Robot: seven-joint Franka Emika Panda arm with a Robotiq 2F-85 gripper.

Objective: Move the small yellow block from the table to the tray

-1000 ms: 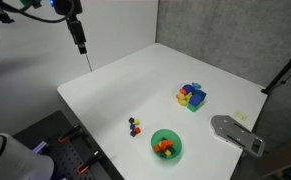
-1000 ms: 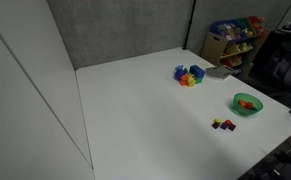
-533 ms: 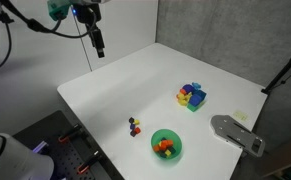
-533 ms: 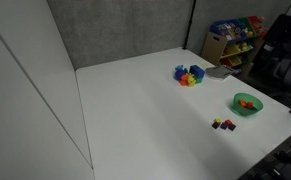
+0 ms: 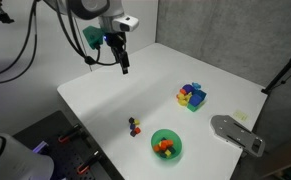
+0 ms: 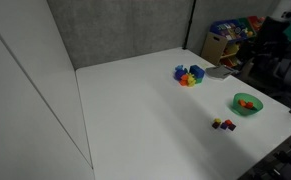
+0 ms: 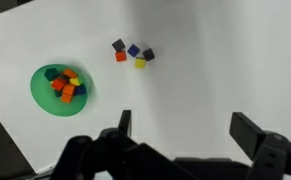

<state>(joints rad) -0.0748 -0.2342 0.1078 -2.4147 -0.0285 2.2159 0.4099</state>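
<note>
The small yellow block [image 7: 140,63] lies on the white table [image 7: 215,60] in a tight cluster with tiny red and dark blue cubes. The cluster shows in both exterior views [image 5: 135,126] [image 6: 223,124], next to the green bowl. My gripper [image 5: 123,66] hangs high above the far left part of the table, well away from the cubes. In the wrist view its two fingers [image 7: 189,128] stand wide apart with nothing between them. The flat grey tray [image 5: 235,133] lies at the table's right edge, beyond the bowl.
A green bowl [image 5: 166,145] [image 7: 60,88] holding several coloured cubes stands beside the cluster. A blue and multicoloured pile [image 5: 192,96] [image 6: 189,75] sits further back. Grey panels wall the back of the table. A toy shelf [image 6: 235,38] stands off the table.
My arm has swung right and lower over the table, toward its middle. The cubes, bowl and pile have not moved.
</note>
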